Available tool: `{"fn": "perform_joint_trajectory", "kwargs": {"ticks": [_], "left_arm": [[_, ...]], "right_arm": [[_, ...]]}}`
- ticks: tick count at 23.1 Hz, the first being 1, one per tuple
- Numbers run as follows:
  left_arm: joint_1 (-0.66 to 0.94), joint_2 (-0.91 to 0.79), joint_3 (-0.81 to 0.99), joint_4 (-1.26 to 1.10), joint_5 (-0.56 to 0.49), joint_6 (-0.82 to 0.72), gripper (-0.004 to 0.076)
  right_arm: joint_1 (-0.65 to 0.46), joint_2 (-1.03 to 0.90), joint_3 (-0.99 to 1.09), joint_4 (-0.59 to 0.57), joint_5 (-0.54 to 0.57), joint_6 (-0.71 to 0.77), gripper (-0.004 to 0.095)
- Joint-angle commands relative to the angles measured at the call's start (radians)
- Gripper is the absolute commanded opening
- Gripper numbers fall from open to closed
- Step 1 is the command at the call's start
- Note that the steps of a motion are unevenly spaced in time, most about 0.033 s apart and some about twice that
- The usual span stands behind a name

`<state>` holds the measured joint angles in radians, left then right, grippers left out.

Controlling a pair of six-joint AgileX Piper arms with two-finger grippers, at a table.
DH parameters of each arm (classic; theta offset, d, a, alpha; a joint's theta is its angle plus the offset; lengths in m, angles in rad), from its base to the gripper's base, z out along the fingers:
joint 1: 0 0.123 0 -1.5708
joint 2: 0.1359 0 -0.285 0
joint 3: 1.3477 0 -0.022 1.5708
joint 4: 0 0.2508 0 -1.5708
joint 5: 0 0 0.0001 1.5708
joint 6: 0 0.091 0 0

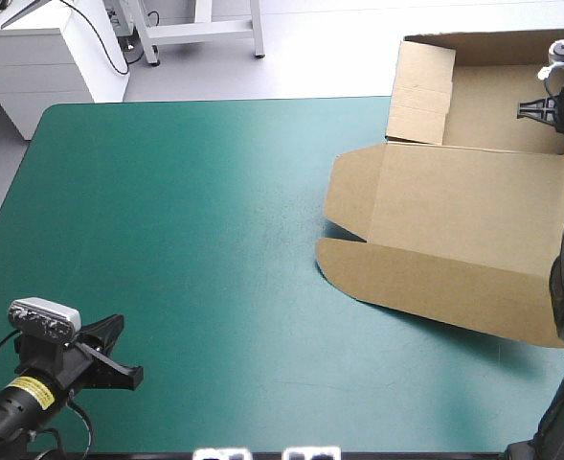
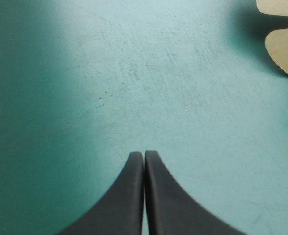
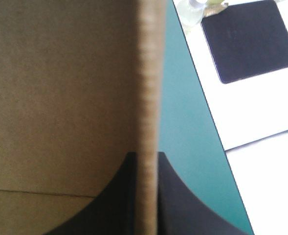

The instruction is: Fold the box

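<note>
The brown box [image 1: 463,206] lies at the table's right side. Its far part has walls raised into an open tray, and the lid with rounded flaps lies flat toward the near side. My right gripper [image 1: 536,108] is at the tray's right wall and shut on it. In the right wrist view the wall's edge [image 3: 147,98] runs straight up between the black fingers [image 3: 175,196]. My left gripper [image 1: 119,362] hovers low at the near left corner, far from the box, and is shut on nothing. Its joined tips [image 2: 144,154] point at bare teal-green cover, with two box flaps [image 2: 286,51] far ahead.
The teal-green cover [image 1: 186,230] stretches bare across the middle and left. The box sits close to the table's right edge [image 3: 202,98]. Beyond that edge a black mat [image 3: 249,41] lies on a white tabletop. A white cabinet [image 1: 52,48] stands past the far left corner.
</note>
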<state>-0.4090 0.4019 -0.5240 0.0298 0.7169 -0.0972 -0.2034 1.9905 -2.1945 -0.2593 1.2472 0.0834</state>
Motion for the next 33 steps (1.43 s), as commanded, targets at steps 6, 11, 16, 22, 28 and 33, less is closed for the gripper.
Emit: {"fn": "perform_joint_trajectory", "kwargs": {"ticks": [6, 11, 16, 22, 28, 33], "left_arm": [[-0.003, 0.008, -0.03, -0.002, -0.06, -0.01, -0.0008], [-0.003, 0.008, -0.03, 0.002, -0.059, -0.01, -0.0008], [-0.003, 0.008, -0.03, 0.002, -0.059, -0.01, -0.0008], [-0.003, 0.008, -0.029, 0.002, -0.059, -0.01, -0.0008], [-0.003, 0.008, -0.029, 0.002, -0.071, -0.01, -0.0008], [-0.003, 0.008, -0.029, 0.002, -0.07, -0.01, -0.0008]], "right_arm": [[-0.051, 0.111, -0.029, 0.009, 0.004, 0.012, -0.002], [-0.051, 0.177, -0.029, 0.014, 0.004, 0.011, 0.0005], [-0.06, 0.179, -0.027, 0.015, 0.004, -0.018, 0.0546], [-0.064, 0.066, -0.027, -0.031, 0.006, -0.018, 0.0882], [-0.059, -0.189, -0.025, 0.451, 0.006, -0.208, 0.0873], [0.007, -0.28, 0.042, 0.585, 0.006, -0.255, 0.059]]}}
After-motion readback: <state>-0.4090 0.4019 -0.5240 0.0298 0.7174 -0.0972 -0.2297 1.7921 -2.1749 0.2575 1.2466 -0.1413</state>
